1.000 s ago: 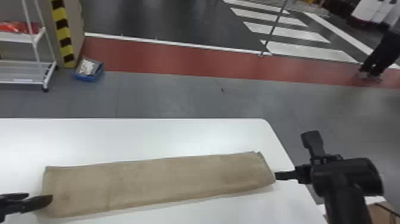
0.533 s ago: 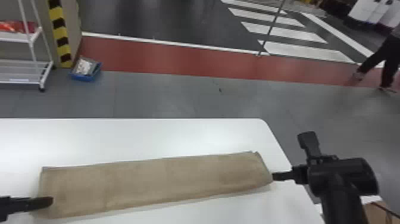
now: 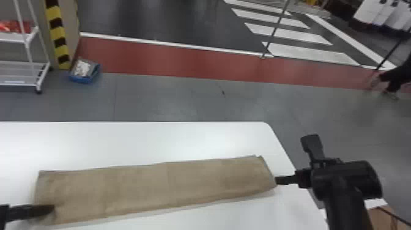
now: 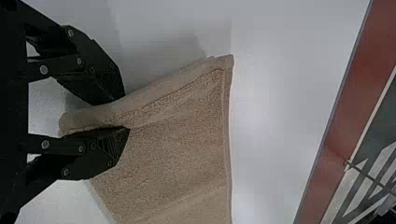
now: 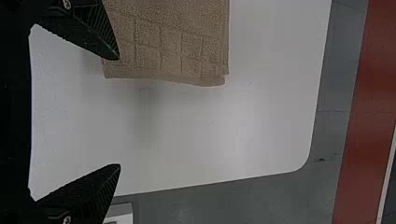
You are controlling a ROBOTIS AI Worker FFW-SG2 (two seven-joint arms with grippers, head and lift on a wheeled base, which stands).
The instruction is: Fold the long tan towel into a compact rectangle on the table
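Tan towel (image 3: 159, 186), long and narrow, on white table (image 3: 137, 140) (slightly askew)

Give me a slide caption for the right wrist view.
Right gripper, fingers spread, at one end of the long tan towel lying on the white table.

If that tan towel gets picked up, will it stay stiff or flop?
Probably flop: the towel bends into a soft ridge at the left gripper. Its folded layers might open if only one end rises. The fuzzy, textured surface suggests it shouldn't be very slippery.
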